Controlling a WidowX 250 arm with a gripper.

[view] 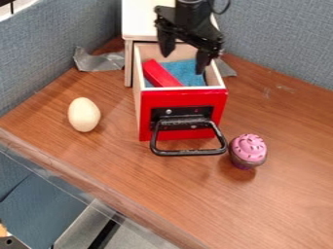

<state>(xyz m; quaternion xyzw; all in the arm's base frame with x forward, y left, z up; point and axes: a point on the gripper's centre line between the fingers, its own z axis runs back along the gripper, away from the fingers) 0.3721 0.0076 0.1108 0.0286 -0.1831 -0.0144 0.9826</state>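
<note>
**Drawer open, block inside, gripper empty**

We see the red drawer (pixel 148 114) pulled out, with the red block (pixel 160 74) lying aslant in it beside the blue cloth (pixel 185 71). The gripper (pixel 185 57) hangs above, fingers wide apart, holding nothing. So the opening is done, we judge, but no grasp is made. Outside, we find the egg (pixel 84 115) to the left and the cupcake (pixel 248 150) at the near right, just beside the black handle (pixel 189 152).

one each: egg (pixel 84 115), cupcake (pixel 248 150), drawer (pixel 147 116), red block (pixel 160 75)
</note>
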